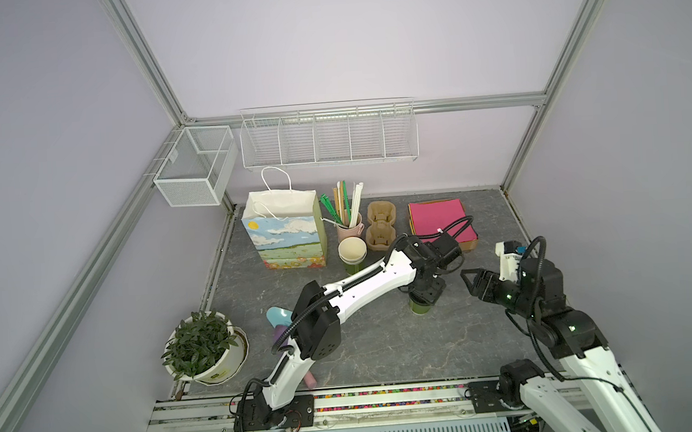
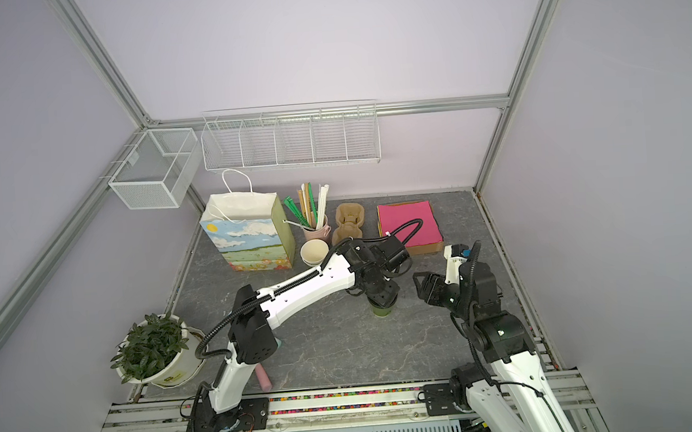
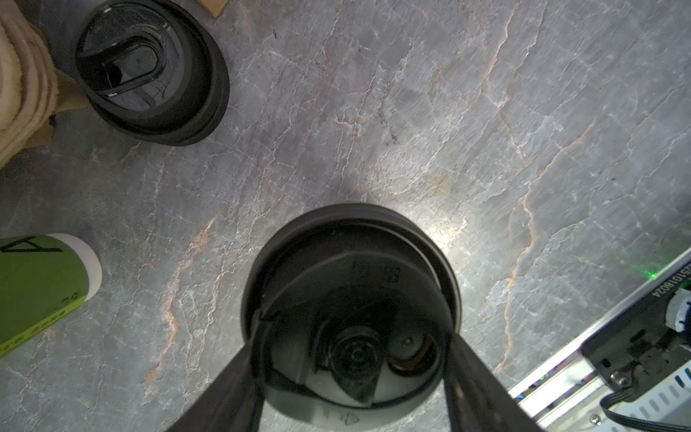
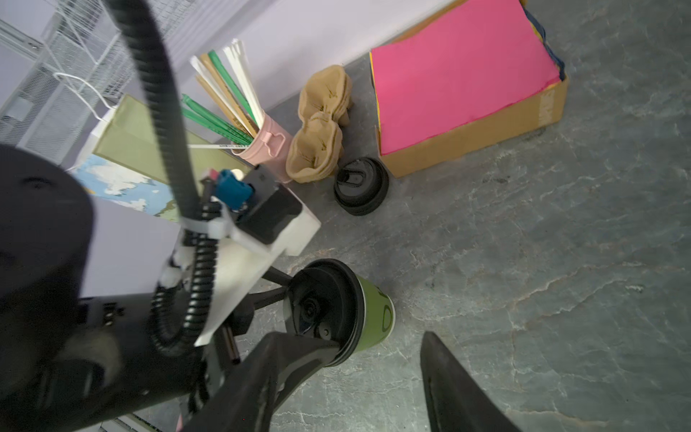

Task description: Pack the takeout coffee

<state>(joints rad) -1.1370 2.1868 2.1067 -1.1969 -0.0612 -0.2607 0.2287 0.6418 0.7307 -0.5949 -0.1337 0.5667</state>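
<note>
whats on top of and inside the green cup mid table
A black sip lid caps the green cup, the left gripper closed on its rim. The lid hides the inside, so contents cannot be seen.

hidden: takeout coffee (image 1: pixel 420 309) mostly under left end effector (image 1: pixel 424 296) | cut off: cup stack (image 3: pixel 37 291) at picture edge

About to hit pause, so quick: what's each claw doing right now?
Left claw: closed on the coffee, at its lid.
Right claw: open, empty.

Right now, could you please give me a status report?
Left gripper shut on takeout coffee, on table. Right gripper open, empty. Cup stack between it and bag.
</note>
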